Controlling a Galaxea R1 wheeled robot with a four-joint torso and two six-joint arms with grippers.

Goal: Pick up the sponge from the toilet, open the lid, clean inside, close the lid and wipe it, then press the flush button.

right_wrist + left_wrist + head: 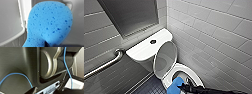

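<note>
The right gripper [182,87] grips the sponge [174,84], which juts left of it over the toilet's [194,74] near rim, below the raised lid [165,58].

Soft, even white light fills the head view, and shadows are faint. The wall tiles [214,32] at 2 o'clock are brightest, with a hazy sheen toward 4 o'clock. The toilet [144,48] gleams on top, and the grab bar [106,64] at 9 o'clock carries a thin highlight. The lid [165,60] is shaded grey; the floor [150,88] at 6 o'clock is dark. Tile lines bow toward the edges. The left wrist view is dim, but for a pale patch at 4 o'clock. The sponge [50,22] is evenly lit, shadowed at 6 o'clock.
</note>
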